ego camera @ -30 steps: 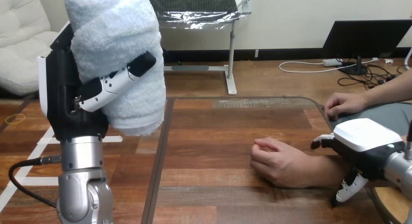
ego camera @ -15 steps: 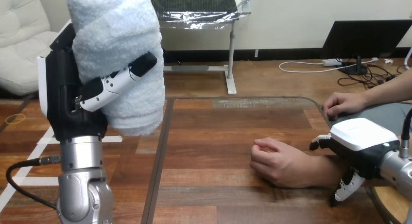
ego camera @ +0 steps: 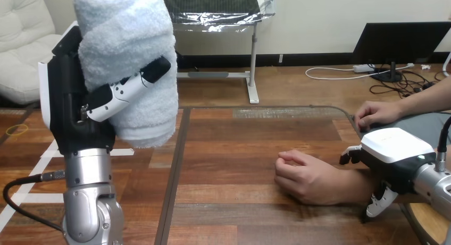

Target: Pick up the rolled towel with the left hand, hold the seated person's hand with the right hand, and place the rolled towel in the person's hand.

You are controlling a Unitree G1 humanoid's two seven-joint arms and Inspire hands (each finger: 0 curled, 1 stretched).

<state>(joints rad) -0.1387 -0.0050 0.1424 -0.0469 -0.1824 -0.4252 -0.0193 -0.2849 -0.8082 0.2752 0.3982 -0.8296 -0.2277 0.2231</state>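
My left hand [ego camera: 72, 104] is raised at the view's left and is shut on the rolled towel [ego camera: 127, 64], a thick white roll held upright, with a finger [ego camera: 127, 88] wrapped across its front. The person's hand [ego camera: 304, 178] rests on the wooden table [ego camera: 234, 149] at the right, loosely curled, with its forearm running off to the right. My right hand [ego camera: 396, 154] hovers over the wrist of that hand. Its fingers [ego camera: 348, 154] reach down on the far side and its thumb [ego camera: 376, 203] hangs on the near side, neither one clasping the wrist.
The person's other hand [ego camera: 378, 115] lies loosely curled at the table's far right edge. A dark seam [ego camera: 175, 170] runs down the tabletop to the right of my left arm. Bare wood lies between the towel and the person's curled hand.
My right hand has shifted slightly left along the person's forearm toward the wrist. My left hand and the towel have barely moved.
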